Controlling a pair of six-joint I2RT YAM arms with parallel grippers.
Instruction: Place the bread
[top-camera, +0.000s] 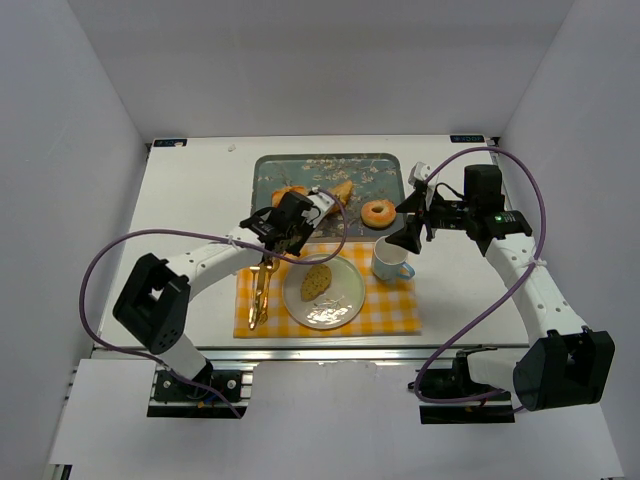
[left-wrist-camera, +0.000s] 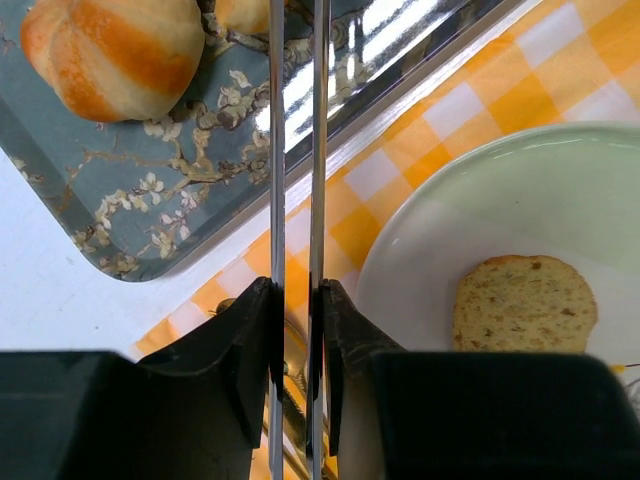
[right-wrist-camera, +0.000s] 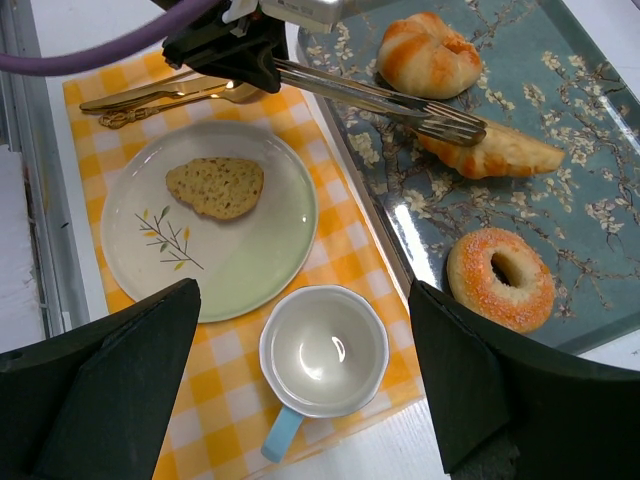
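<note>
My left gripper (top-camera: 288, 226) (left-wrist-camera: 298, 340) is shut on metal tongs (left-wrist-camera: 277, 150) (right-wrist-camera: 380, 95). The tongs reach over the patterned tray (top-camera: 270, 170) (right-wrist-camera: 570, 110), and their tips lie at one end of a long bread (right-wrist-camera: 500, 152) (top-camera: 342, 191). Whether they pinch it I cannot tell. A striped roll (right-wrist-camera: 428, 55) (left-wrist-camera: 115, 50) and a sugared donut (right-wrist-camera: 500, 278) (top-camera: 378, 213) also lie on the tray. A bread slice (right-wrist-camera: 215, 186) (left-wrist-camera: 525, 303) lies on the pale green plate (right-wrist-camera: 250, 260) (top-camera: 345, 300). My right gripper (top-camera: 415, 228) (right-wrist-camera: 300, 300) hovers open and empty above a white cup (right-wrist-camera: 325, 350).
The plate and cup (top-camera: 390, 262) stand on a yellow checked cloth (top-camera: 390, 310). Gold cutlery (top-camera: 260, 290) (right-wrist-camera: 160, 95) lies on the cloth left of the plate. White walls enclose the table on three sides.
</note>
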